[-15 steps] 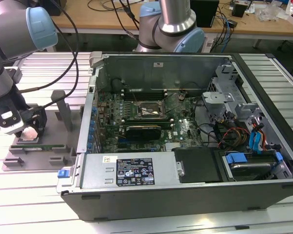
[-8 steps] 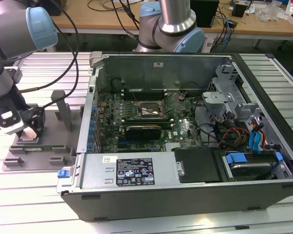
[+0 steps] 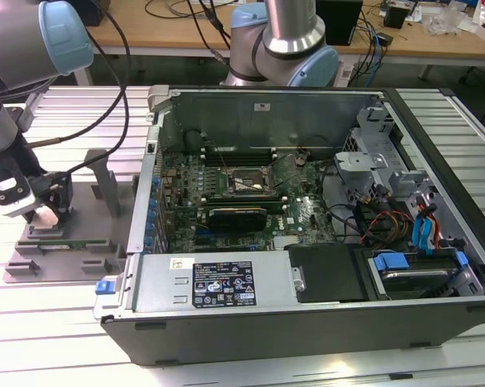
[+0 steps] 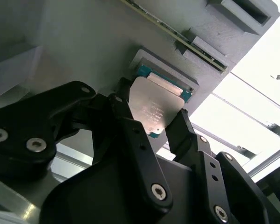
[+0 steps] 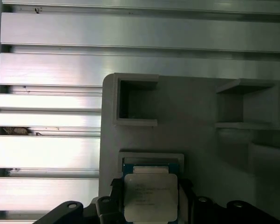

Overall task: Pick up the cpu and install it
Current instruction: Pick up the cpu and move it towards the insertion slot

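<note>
Ribbed aluminium table (image 3: 64, 322) runs under everything, bright slats all the way across. Landmark is the flat grey plastic fixture plate (image 3: 60, 246) lying on it, with upright blocks and open square pockets.

Nearest to me is a big grey steel computer case (image 3: 307, 322), just beside the fixture plate on the exterior view's right. It lies on its side with the panel off and a green motherboard showing. A black rectangular socket (image 3: 242, 184) sits on that board, well apart from the fixture plate.

Right over the fixture plate hangs the black two-finger gripper (image 3: 52, 205), low and close to the surface. It is carried by the grey arm with pale blue joint caps (image 3: 16, 48).

Both wrist views show the small flat square cpu (image 4: 153, 105) (image 5: 151, 198), silvery metal top with a thin green edge. It is at a shallow square recess of the fixture plate (image 4: 84, 42) (image 5: 200, 140). Can't tell whether it rests in the recess or sits just clear of it.

The gripper (image 4: 151, 119) (image 5: 150, 189) is clamped on the cpu. Its black fingers (image 4: 126, 116) press two opposite edges, one each side.

Farthest back, beyond the fixture plate, is a wooden desk (image 3: 145, 32) strewn with black cables.
</note>
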Tool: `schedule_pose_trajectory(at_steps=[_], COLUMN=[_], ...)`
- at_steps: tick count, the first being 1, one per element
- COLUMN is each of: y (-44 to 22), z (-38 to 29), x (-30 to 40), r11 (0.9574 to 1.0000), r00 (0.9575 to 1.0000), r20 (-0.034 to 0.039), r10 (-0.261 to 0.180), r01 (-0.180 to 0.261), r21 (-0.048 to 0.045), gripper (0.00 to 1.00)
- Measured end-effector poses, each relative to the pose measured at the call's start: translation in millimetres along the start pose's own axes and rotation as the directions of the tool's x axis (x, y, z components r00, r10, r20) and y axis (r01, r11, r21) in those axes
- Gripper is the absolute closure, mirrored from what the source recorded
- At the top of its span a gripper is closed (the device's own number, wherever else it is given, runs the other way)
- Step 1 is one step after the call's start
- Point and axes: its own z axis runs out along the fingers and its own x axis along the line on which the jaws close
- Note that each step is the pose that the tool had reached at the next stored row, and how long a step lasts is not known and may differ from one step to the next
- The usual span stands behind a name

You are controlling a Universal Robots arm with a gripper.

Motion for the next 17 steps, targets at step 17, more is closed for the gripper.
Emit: schedule_pose_trajectory(at_steps=[17], y=[0.6], z=[-21.4], x=[-0.6], r11=[1.0000], r00=[1.0000], r20=[0.0000], r10=[0.000], r01=[0.000], r21=[0.0000], gripper=[0.45])
